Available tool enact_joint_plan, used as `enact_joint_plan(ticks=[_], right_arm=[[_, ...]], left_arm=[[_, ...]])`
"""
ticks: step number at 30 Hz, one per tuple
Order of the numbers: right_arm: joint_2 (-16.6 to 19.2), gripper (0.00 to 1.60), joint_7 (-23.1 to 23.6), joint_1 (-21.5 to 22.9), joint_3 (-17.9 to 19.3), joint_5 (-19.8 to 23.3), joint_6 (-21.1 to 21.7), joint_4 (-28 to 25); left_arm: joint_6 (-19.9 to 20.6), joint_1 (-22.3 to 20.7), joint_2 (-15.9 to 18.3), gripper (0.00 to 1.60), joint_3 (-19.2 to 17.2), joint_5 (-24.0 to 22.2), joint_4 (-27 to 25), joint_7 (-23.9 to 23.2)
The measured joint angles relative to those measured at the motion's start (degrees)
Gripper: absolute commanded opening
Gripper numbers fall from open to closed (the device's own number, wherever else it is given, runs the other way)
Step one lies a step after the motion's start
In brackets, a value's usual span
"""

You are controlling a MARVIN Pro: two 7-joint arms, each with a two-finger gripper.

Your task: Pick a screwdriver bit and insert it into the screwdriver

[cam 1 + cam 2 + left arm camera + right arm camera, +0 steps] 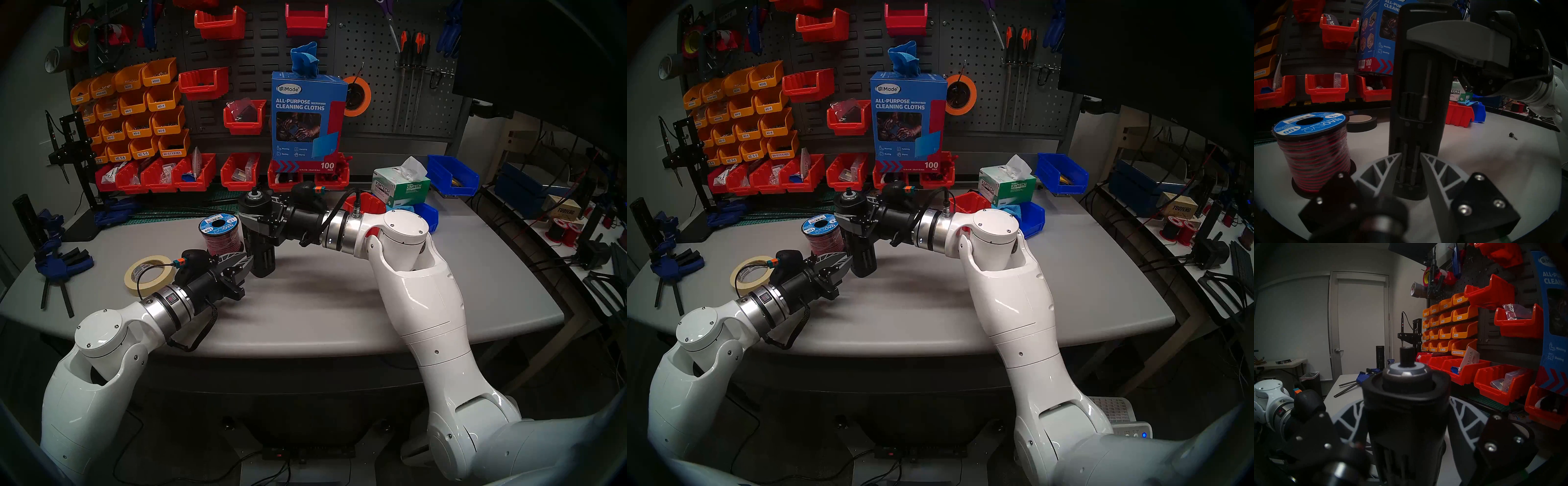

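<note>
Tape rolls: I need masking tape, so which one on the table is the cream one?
The cream tape roll beside the left gripper; the black tape roll lies behind the wire spool.

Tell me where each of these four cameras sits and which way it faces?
Head left: above, looks down at table; both arms show.
Head right: nearly the same, shifted sideways.
Left wrist: low, faces the upright screwdriver; left gripper open in front of its base.
Right wrist: looks past the screwdriver's top toward a door; right gripper grips it.
Shared: all four show the screwdriver.

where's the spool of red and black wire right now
In the head view the blue-topped spool of red-and-black wire stands left of centre on the grey table, just left of the black cylindrical screwdriver.
</note>
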Motion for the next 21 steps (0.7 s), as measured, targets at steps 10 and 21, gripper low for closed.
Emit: enact_joint_plan(ticks=[10,21], right_arm=[[-0.1,0.7,0.1,0.1,0.0,-0.1,0.2,0.0],[-0.2,0.7,0.2,0.2,0.0,-0.1,0.3,0.3]], left_arm=[[0.4,0.0,0.1,0.7,-0.1,-0.5,0.0,-0.1],[0.6,0.1,-0.2,0.0,-0.1,-0.5,0.0,0.2]])
